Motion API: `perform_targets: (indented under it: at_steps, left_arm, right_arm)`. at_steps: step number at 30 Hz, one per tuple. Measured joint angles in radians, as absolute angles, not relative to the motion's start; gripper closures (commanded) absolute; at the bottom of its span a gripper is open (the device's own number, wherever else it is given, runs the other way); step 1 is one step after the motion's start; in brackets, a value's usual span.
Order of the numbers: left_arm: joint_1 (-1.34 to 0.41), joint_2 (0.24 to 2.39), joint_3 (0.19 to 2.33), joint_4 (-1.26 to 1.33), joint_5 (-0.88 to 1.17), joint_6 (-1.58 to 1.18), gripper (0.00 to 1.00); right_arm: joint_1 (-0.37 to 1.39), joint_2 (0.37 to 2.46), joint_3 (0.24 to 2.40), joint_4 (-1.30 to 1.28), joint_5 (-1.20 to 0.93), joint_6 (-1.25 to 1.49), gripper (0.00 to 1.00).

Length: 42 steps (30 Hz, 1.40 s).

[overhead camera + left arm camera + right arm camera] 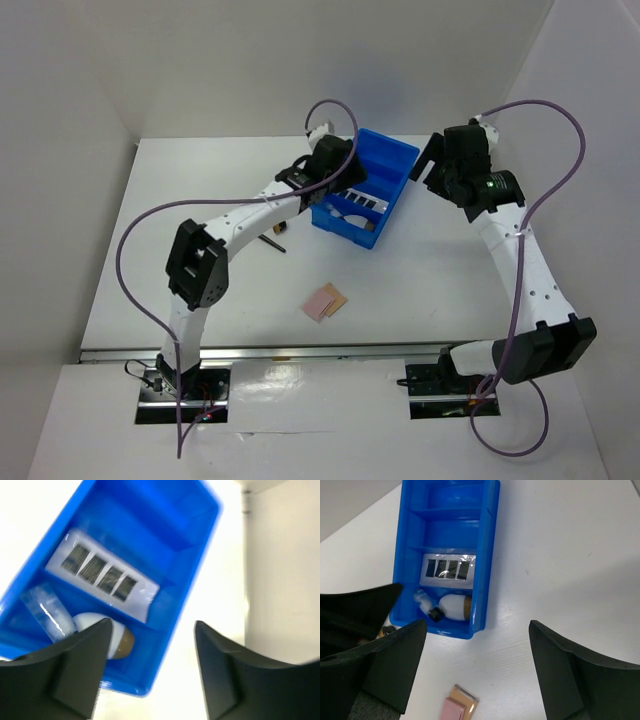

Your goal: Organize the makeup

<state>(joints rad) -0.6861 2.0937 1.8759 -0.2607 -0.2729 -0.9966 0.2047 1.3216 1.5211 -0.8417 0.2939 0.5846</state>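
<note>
The blue tray (392, 160) holds the dark palette with a white label (102, 575), the white sponge with a tan tip (114, 638) and a small clear bottle (426, 604). The palette (447, 568) and sponge (454, 606) also show in the right wrist view. My left gripper (338, 190) hovers over the tray's left side, open and empty (152, 626). My right gripper (432, 165) is open and empty to the right of the tray (477, 625). The pink and tan pads (325, 302) lie on the table in front of the tray. A thin black brush (275, 240) lies by the left arm.
The tray's far compartments (450, 510) hold nothing I can see. White walls close the table at the back and both sides. The pads also show at the bottom of the right wrist view (460, 706).
</note>
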Motion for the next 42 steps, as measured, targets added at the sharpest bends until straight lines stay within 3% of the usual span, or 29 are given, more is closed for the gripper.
perform_targets:
  at_steps: [2, 3, 7, 10, 13, 16, 18, 20, 22, 27, 37, 42]
  left_arm:
    - [-0.683, 2.040, 1.880, -0.260, -0.273, -0.952, 0.31]
    - [-0.678, 2.005, 1.880, -0.261, -0.268, -0.929, 0.46]
    - [-0.612, 1.835, 1.823, -0.251, -0.227, -0.849, 0.72]
    - [-0.517, 1.734, 1.784, -0.286, -0.199, -0.803, 0.85]
    - [-0.438, 1.683, 1.750, -0.348, -0.196, -0.760, 0.92]
    - [-0.410, 1.647, 1.691, -0.440, -0.193, -0.725, 0.94]
    - [-0.396, 1.620, 1.637, -0.508, -0.186, -0.704, 0.87]
    - [-0.378, 1.593, 1.592, -0.570, -0.178, -0.687, 0.81]
    - [-0.346, 1.564, 1.553, -0.639, -0.173, -0.680, 0.72]
    - [-0.266, 1.459, 1.465, -0.735, -0.178, -0.680, 0.24]
    - [-0.176, 1.383, 1.423, -0.852, -0.187, -0.683, 0.23]
    - [-0.157, 1.370, 1.416, -0.869, -0.192, -0.681, 0.23]
  right_arm:
    - [0.204, 1.333, 1.505, -0.830, 0.278, 0.577, 0.10]
    - [0.204, 1.341, 1.497, -0.824, 0.270, 0.573, 0.10]
    - [0.204, 1.402, 1.488, -0.800, 0.237, 0.547, 0.14]
    - [0.205, 1.451, 1.482, -0.772, 0.215, 0.526, 0.27]
    - [0.216, 1.496, 1.480, -0.747, 0.189, 0.510, 0.48]
    - [0.268, 1.547, 1.481, -0.731, 0.184, 0.491, 0.51]
    - [0.342, 1.584, 1.481, -0.728, 0.190, 0.472, 0.44]
    - [0.430, 1.617, 1.481, -0.727, 0.197, 0.454, 0.29]
    - [0.525, 1.645, 1.481, -0.722, 0.195, 0.435, 0.23]
    - [0.710, 1.759, 1.563, -0.716, 0.147, 0.418, 0.13]
    - [0.768, 2.238, 2.080, -0.697, 0.085, 0.392, 0.06]
    - [0.739, 2.418, 2.223, -0.723, 0.071, 0.391, 0.05]
